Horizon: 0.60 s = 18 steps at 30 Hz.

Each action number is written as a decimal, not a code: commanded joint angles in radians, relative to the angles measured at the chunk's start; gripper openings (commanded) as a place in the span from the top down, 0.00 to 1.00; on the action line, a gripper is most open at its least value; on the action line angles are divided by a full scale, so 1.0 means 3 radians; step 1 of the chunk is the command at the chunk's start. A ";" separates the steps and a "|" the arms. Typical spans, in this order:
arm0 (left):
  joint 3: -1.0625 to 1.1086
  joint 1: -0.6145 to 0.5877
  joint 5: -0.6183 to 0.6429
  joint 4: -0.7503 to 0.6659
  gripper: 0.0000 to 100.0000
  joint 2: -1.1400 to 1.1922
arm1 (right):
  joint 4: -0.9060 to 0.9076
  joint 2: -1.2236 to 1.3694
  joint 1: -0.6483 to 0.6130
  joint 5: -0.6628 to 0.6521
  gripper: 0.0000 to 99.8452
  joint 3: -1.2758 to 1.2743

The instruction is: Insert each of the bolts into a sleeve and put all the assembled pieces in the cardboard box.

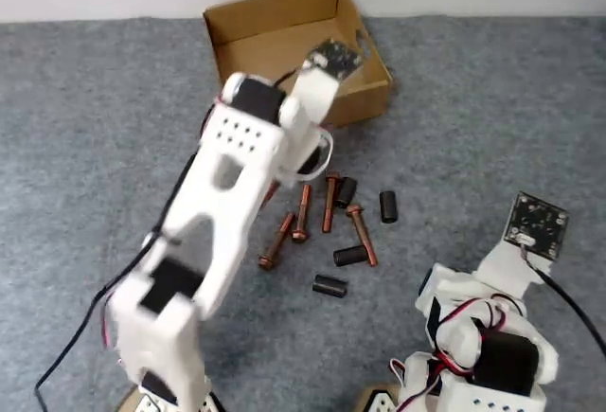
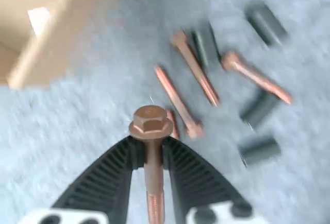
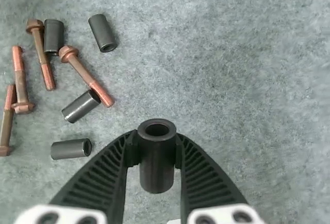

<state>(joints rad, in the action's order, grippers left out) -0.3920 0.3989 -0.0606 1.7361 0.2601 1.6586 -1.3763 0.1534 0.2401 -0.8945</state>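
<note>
My left gripper [image 2: 150,149] is shut on a copper bolt [image 2: 150,123], which hangs above the carpet near the cardboard box [image 2: 51,23]. In the right wrist view my right gripper [image 3: 157,157] is shut on a black sleeve [image 3: 157,152], held upright with its bore showing. On the carpet between the arms lie several more copper bolts [image 1: 329,202] and black sleeves [image 1: 387,206], loosely scattered. The box [image 1: 284,43] stands open at the back of the table. The left arm [image 1: 237,166] stretches toward the box. Folded back at the front right is the right arm [image 1: 483,336].
Grey carpet covers the table. The loose bolts [image 3: 85,74] and sleeves [image 3: 81,105] lie in one cluster in front of the box. A white wall runs behind the box.
</note>
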 commanded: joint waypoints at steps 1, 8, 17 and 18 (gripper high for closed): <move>0.0729 0.0097 0.0077 -0.0005 1.00 -0.1038 | -0.0079 -0.0008 0.0018 -0.0123 0.99 0.0020; 0.1803 0.0107 0.0251 -0.0517 1.00 -0.2465 | -0.0105 -0.0008 -0.0371 -0.0174 0.99 0.0036; 0.3250 0.0092 0.0834 -0.1453 1.00 -0.4209 | -0.0857 -0.0013 -0.1189 -0.0174 0.99 0.0036; 0.3378 0.0092 0.0885 -0.1539 1.00 -0.4393 | -0.0923 -0.0013 -0.1286 -0.0174 0.99 0.0036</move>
<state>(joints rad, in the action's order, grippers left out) 0.5439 0.4250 0.1665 1.3725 -0.8830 1.4500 -1.3671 -0.1611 0.1956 -0.8961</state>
